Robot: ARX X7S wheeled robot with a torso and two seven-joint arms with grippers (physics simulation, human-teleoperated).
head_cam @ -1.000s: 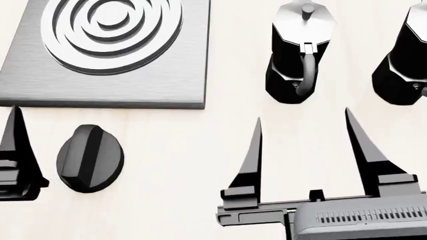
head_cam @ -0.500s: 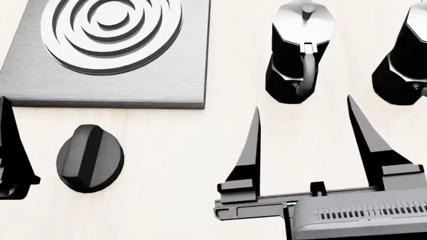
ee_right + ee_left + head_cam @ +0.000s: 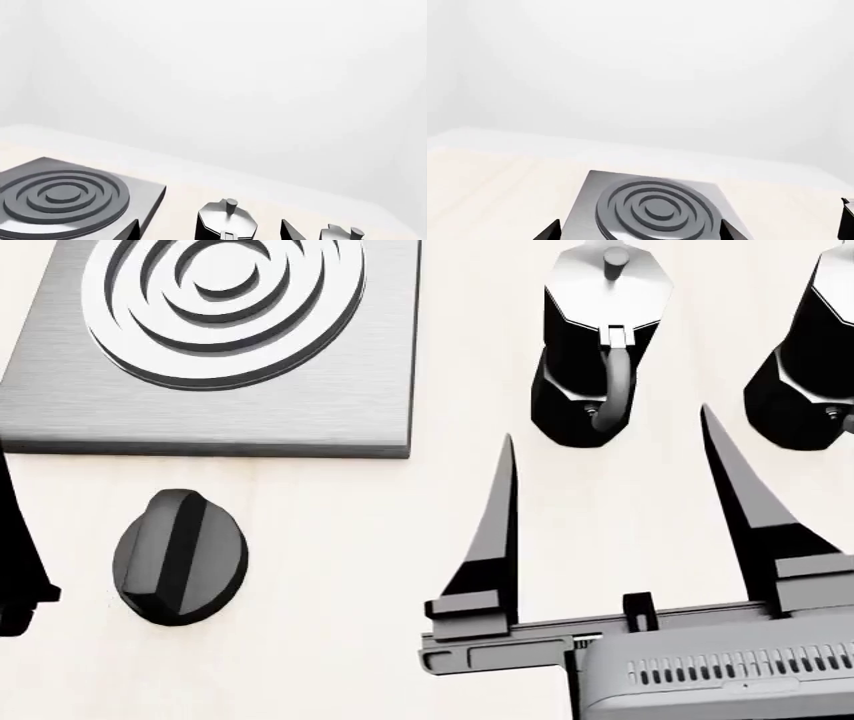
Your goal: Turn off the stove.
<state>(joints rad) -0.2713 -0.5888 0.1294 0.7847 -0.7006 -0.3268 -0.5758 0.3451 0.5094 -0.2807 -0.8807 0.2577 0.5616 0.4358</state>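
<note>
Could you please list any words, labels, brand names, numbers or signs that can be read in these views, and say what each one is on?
There is none to read in any view.
The stove plate and burner rings are bare metal.
The knob carries only a raised ridge, with no dial marks around it.
The two moka pots show no brand.
The right gripper housing has only vent slots.

No readable text, label, brand or number shows anywhere; possibly fine marks are too small to resolve.
</note>
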